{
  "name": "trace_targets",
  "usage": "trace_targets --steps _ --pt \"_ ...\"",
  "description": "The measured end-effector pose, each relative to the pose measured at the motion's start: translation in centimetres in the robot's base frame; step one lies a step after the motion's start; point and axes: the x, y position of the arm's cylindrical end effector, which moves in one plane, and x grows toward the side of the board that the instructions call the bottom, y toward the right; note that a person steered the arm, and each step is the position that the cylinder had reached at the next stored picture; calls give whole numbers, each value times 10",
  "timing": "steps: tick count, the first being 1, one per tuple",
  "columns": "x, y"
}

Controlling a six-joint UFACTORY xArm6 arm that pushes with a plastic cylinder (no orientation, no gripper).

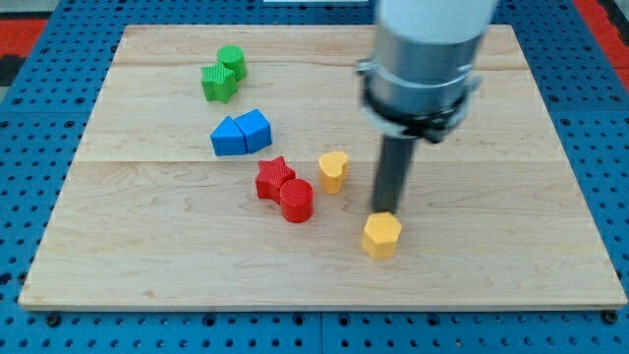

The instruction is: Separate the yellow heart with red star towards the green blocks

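The yellow heart (333, 170) stands near the board's middle, a small gap to the right of the red star (274, 178). A red cylinder (296, 201) touches the red star at its lower right. The green blocks sit at the upper left: a green cylinder (231, 62) and a green star (217, 83), touching. My tip (384, 210) is at the lower end of the dark rod, right of the yellow heart and just above a yellow hexagon (381, 236), touching or nearly touching it.
Two blue blocks (242, 134) sit together between the green blocks and the red star. The wooden board (511, 246) lies on a blue perforated table. The arm's grey body (425, 59) hangs over the upper right.
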Motion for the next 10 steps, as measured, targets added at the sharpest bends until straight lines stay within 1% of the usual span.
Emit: trace_targets --steps 1,2,3,4,5,6,7,8,9,10 --pt "-60 8" --pt "-102 -38" --pt "-52 2" --pt "-41 -14" --pt "-45 -90" --pt "-45 -112" --pt "-60 -107" --pt "-79 -67" --pt "-79 -22" --pt "-117 -24"
